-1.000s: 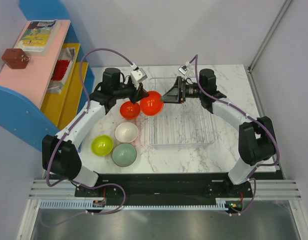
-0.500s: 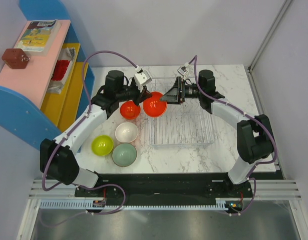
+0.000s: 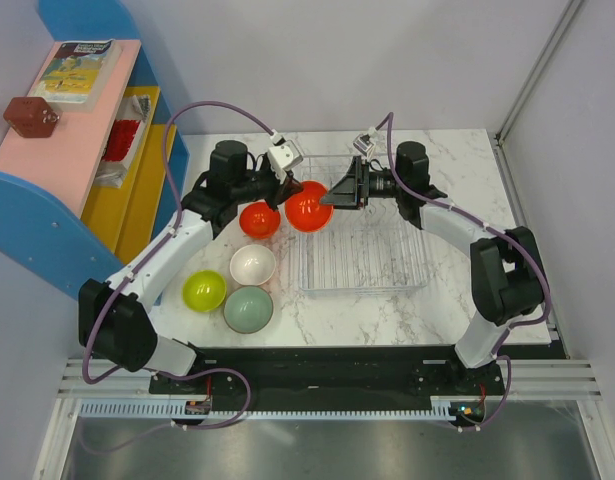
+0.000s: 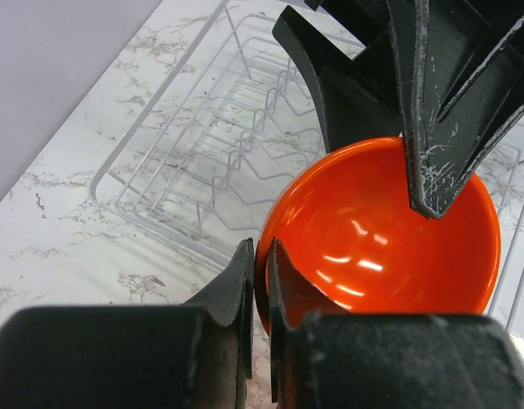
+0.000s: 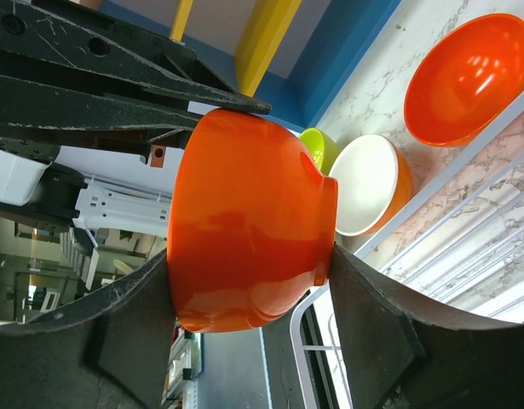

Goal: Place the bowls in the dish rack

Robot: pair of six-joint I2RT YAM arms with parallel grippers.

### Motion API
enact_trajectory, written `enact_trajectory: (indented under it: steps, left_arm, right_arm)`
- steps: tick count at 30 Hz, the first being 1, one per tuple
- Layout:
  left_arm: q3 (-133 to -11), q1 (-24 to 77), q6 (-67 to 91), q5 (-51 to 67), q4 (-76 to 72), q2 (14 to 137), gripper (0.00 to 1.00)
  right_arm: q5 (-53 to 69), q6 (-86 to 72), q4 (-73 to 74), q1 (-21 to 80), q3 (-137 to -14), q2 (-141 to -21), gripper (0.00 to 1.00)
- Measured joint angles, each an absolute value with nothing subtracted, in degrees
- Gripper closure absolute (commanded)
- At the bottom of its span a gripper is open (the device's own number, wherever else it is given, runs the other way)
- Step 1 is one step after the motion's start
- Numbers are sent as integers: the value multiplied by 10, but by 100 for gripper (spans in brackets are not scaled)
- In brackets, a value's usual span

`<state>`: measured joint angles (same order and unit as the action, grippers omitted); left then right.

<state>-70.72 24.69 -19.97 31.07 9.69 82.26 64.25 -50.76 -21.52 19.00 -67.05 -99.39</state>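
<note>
The left end effector (image 4: pixel 260 256) is clenched on the rim of an orange bowl (image 4: pixel 381 239). The right end effector (image 5: pixel 249 251) is closing on the same bowl, one finger inside and one at its base. The bowl hangs over the middle of the left edge of the rack (image 3: pixel 387 278). On the counter (image 3: pixel 467 170), left of the rack, sit a second orange bowl (image 3: pixel 259 219), a white-lined bowl (image 3: pixel 252 264), a yellow bowl (image 3: pixel 203 289) and a grey-green bowl (image 3: pixel 248 308)
</note>
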Motion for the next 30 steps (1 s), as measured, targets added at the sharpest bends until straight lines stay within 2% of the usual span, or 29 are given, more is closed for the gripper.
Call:
enact_trajectory:
  steps: [1, 3, 4, 6, 7, 8, 13, 14, 15, 16, 18, 19, 21, 22, 25, 30]
  left_arm:
    - [-707, 248, -200, 310, 97, 823, 98]
    - [-707, 248, -200, 309, 96, 822, 98]
    - [-707, 249, -201, 309, 95, 822, 98]
    - [-707, 249, -201, 305, 94, 822, 98]
    - [-707, 249, -201, 305, 94, 822, 98]
    - [-707, 249, -201, 305, 94, 822, 98]
    - [-707, 249, -201, 305, 94, 822, 98]
    - [-707, 249, -201, 305, 94, 822, 94]
    - [-707, 249, -201, 305, 94, 822, 86]
    - [-707, 249, -201, 305, 94, 822, 66]
    - [-707, 249, -205, 305, 94, 822, 50]
    - [-707, 249, -205, 305, 93, 822, 35]
    - [-707, 249, -208, 305, 89, 822, 22]
    - [-707, 249, -208, 303, 87, 822, 11]
    - [-707, 249, -211, 299, 86, 822, 1]
    - [-707, 223, -211, 300, 89, 822, 0]
  right_arm:
    - [644, -511, -222, 190, -669, -994, 37]
    - [646, -522, -238, 190, -664, -995, 51]
    - [647, -529, -251, 190, -660, -996, 65]
    - [651, -545, -274, 190, -656, -1002, 80]
    - [652, -551, -282, 191, -656, -1005, 93]
    - [653, -555, -288, 191, -655, -1006, 99]
    - [656, -563, -300, 192, -653, -1009, 100]
    - [656, -563, -300, 192, -653, -1009, 100]
    - [656, -563, -300, 192, -653, -1009, 100]
    - [656, -562, -300, 192, -653, -1009, 100]
    - [656, -556, -294, 192, -653, -1009, 100]
    - [656, -550, -289, 193, -653, -1009, 100]
    - [656, -530, -264, 196, -653, -1009, 100]
    - [655, -520, -250, 197, -653, -1009, 100]
    - [648, -488, -209, 200, -653, -1008, 100]
    - [615, -430, -135, 197, -653, -995, 100]
